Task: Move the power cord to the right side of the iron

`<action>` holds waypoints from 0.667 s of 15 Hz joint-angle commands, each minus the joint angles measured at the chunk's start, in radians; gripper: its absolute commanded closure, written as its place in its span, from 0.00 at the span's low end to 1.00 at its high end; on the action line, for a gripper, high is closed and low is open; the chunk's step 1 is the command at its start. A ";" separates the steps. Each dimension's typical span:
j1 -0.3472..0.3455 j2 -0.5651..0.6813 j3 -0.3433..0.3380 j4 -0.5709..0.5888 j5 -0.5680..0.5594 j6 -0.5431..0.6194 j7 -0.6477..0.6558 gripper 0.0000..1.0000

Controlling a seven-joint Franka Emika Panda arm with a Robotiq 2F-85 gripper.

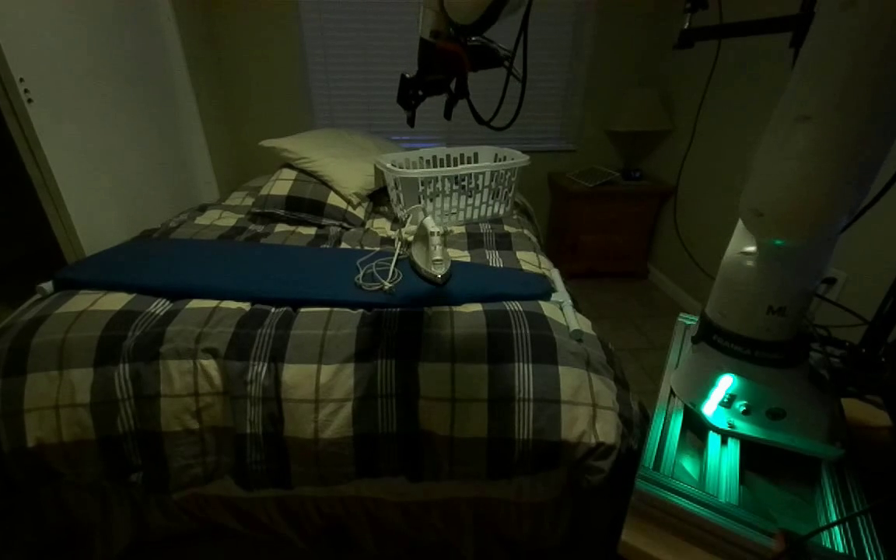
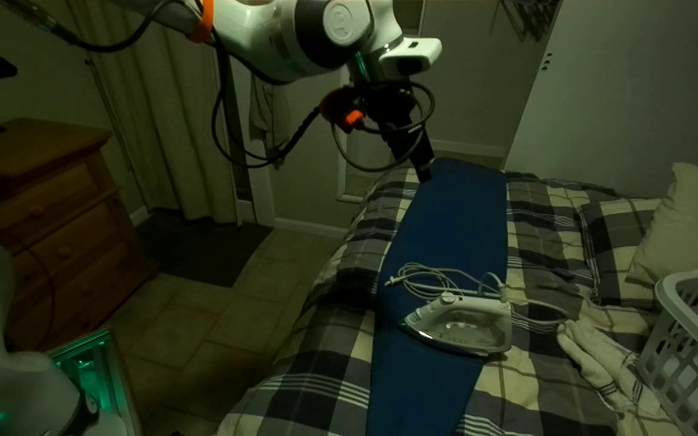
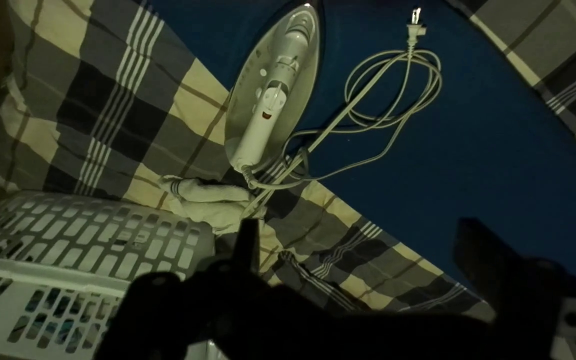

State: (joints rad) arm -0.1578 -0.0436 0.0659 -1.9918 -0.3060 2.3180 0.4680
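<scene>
The pale iron (image 1: 431,253) rests on its soleplate at the edge of the blue ironing board (image 1: 183,268). It also shows in an exterior view (image 2: 467,327) and at the top of the wrist view (image 3: 275,95). The thin whitish power cord (image 3: 338,117) runs from the iron's heel. Its loops and plug lie on the blue board beside the iron; another stretch reaches back over the bedding to white socks (image 3: 208,197). My gripper (image 3: 358,222) is open and empty, its dark fingers wide apart. It hangs well above the bed in both exterior views (image 1: 429,120) (image 2: 425,175), touching nothing.
A white slatted laundry basket (image 1: 456,190) stands behind the iron, near the socks. A pale pillow (image 1: 331,159) lies at the bed's head. Plaid bedding (image 1: 323,373) surrounds the board. A nightstand with a lamp (image 1: 638,124) stands beyond the bed.
</scene>
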 commanded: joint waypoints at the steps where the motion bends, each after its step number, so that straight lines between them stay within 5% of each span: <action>1: 0.020 0.182 -0.080 0.177 0.189 0.000 -0.194 0.00; 5: 0.007 0.378 -0.092 0.387 0.391 -0.097 -0.387 0.00; 10: 0.005 0.589 -0.088 0.595 0.498 -0.231 -0.367 0.00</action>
State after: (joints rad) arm -0.1539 0.4088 -0.0177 -1.5635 0.1396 2.1759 0.0875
